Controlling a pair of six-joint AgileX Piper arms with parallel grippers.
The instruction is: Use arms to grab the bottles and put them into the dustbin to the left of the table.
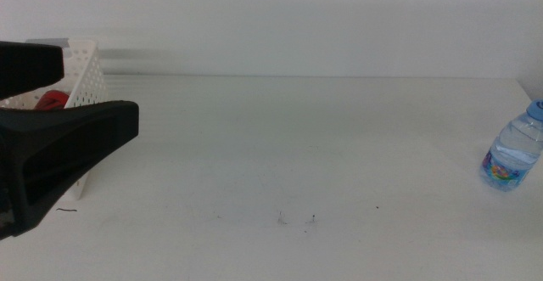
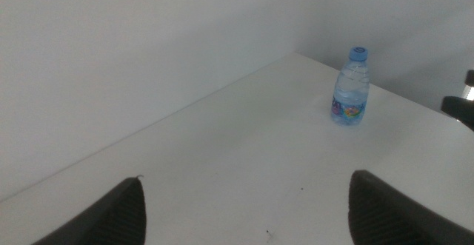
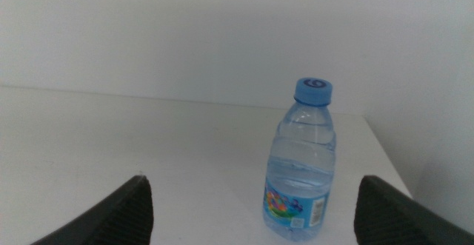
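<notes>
Tabletop: plain white flat tabletop (image 1: 322, 137), tiny dark specks; bare white wall behind.
Left gripper (image 2: 244, 208): fingers spread, empty, beside white perforated plastic dustbin (image 1: 85, 73).
Right gripper (image 3: 255, 215): fingers spread, small clear blue-capped water bottle (image 3: 302, 163) upright ahead.
Hidden: red item (image 1: 53, 101) inside dustbin, mostly covered.

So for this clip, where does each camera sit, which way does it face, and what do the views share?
Middle view: above the table, looking forward and down; the left pincer shows before the dustbin.
Left wrist view: on the left arm, facing across the table; the distant water bottle stands beyond the right fingertip of its open jaws.
Right wrist view: on the right arm, close to that bottle, jaws open.
All three share the bottle.
</notes>
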